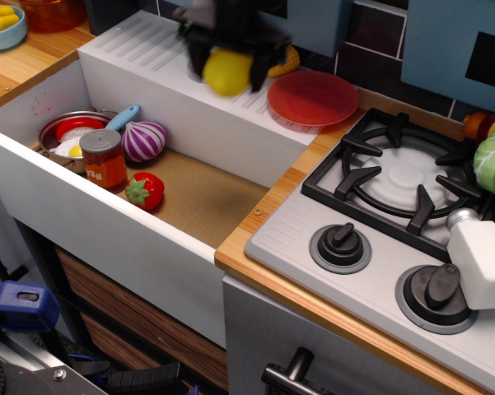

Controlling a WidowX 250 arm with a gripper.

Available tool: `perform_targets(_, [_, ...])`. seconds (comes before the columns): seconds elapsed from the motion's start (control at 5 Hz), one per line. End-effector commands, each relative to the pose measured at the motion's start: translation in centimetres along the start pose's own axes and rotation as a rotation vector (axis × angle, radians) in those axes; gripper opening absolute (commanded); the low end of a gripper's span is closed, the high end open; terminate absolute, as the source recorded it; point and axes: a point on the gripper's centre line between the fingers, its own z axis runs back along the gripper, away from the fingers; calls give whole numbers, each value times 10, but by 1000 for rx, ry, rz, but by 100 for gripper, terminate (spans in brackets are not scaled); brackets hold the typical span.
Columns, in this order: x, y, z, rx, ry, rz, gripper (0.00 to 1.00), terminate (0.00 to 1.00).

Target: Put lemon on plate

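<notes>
Gripper (228, 59), blurred, holds lemon (227, 72) btwn its fingers above far sink edge, just left of red plate (313, 98).

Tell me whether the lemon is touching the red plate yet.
Apart. The only camera view shows the lemon held in the claw, left of the plate, with ridged drainboard visible between them.
</notes>
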Motion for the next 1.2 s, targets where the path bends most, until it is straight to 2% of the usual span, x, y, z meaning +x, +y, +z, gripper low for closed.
perform_targets(0.0, [57, -40, 7, -75, -143, -76, 0, 0])
perform_targets(0.2, [62, -58, 0, -118, -181, -81, 100, 0])
perform_targets(0.8, [62, -58, 0, -118, -181, -81, 100, 0])
perform_targets(1.0, [62, -58, 0, -118, -181, -81, 100, 100])
